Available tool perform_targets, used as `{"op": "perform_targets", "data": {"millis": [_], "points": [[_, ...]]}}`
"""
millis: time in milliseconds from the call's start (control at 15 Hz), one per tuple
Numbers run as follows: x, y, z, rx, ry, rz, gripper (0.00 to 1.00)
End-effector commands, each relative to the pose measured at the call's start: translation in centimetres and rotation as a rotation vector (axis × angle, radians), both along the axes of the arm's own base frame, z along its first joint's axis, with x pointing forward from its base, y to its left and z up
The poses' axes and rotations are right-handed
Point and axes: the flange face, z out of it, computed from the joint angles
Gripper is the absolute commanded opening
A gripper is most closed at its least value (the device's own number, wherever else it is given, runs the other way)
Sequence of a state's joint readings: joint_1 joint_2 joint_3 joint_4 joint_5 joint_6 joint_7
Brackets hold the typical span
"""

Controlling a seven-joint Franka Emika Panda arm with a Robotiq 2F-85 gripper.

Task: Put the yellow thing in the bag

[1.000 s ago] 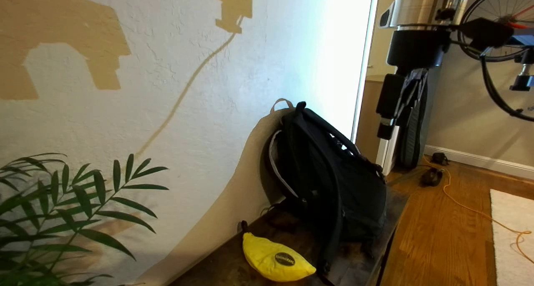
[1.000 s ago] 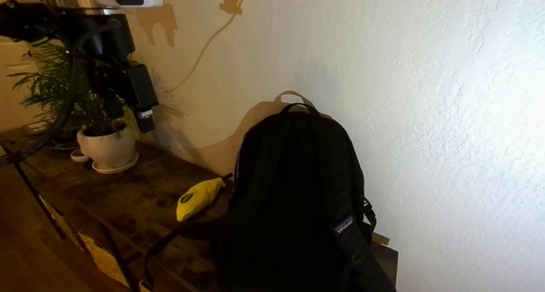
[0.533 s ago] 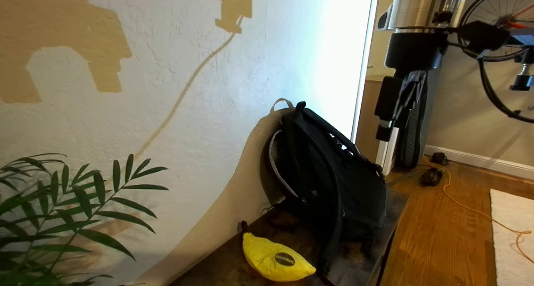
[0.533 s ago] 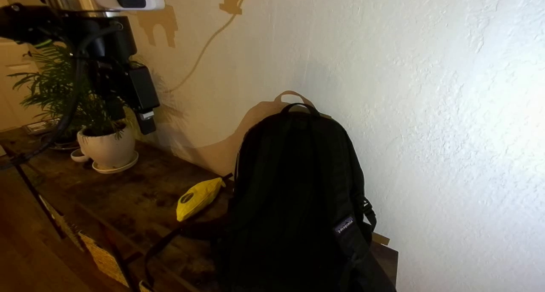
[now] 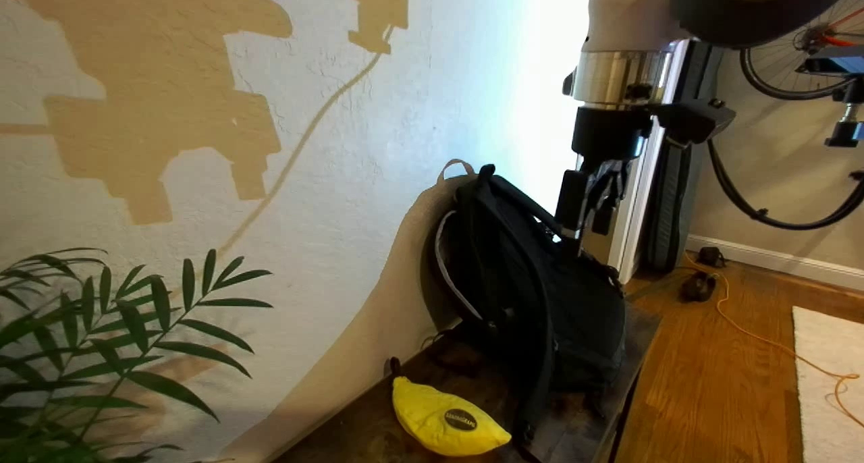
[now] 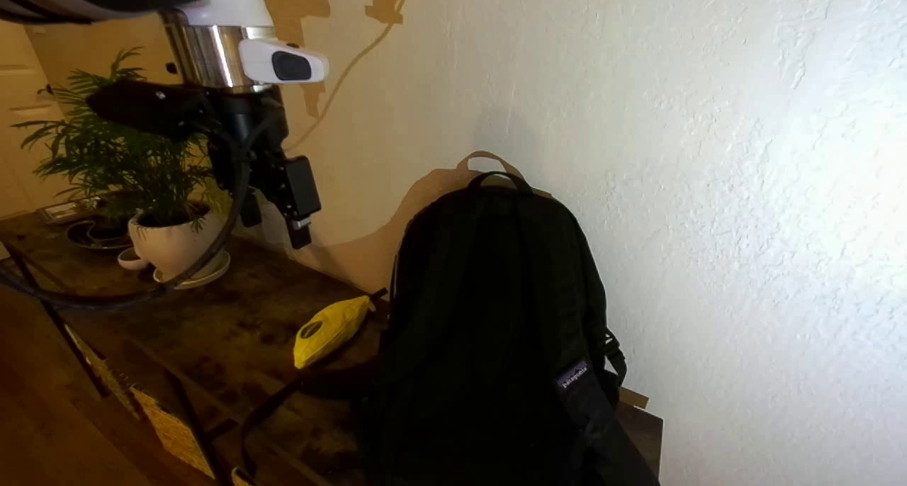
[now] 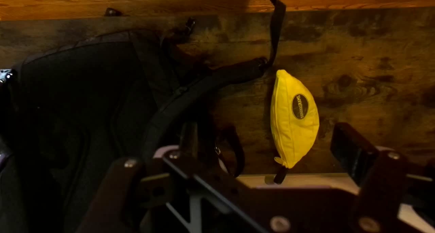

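Step in hand, apparently: approach. Your pincer (image 6: pixel 275 224), spread wide, holds nothing; the yellow pouch (image 7: pixel 293 121) (soft, seemingly) lies beside the bag (image 6: pixel 489 316). Next: descend, grip.

In an exterior view the black bag (image 6: pixel 489 295) is seen standing before a rough pale wall (image 6: pixel 708 210), one strap (image 6: pixel 275 399) trailed from it across the dark wooden tabletop (image 6: pixel 212 330). Just left of the bag, the yellow thing (image 6: pixel 331 332) is laid on the tabletop. Farther left of the bag, the gripper (image 6: pixel 275 223) is held aloft, its jaws parted, and a potted plant (image 6: pixel 152 174) is placed farther off from the bag.
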State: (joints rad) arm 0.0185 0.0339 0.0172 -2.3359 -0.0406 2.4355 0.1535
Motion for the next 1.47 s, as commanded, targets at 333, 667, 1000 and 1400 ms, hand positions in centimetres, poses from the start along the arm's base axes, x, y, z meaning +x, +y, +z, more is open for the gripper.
{"op": "perform_targets", "data": {"millis": [333,667,1000,1400], "points": [[5.7,0.0,-4.9,0.016,-0.013,0.051,1.0],[5.1,-0.1,-4.8,0.007,0.005,0.035,1.0],[5.5,-0.2,-6.3,-0.012,0.012,0.048,1.0],[7.1,0.5,-11.7,-0.025,0.038,0.086,1.0]]}}
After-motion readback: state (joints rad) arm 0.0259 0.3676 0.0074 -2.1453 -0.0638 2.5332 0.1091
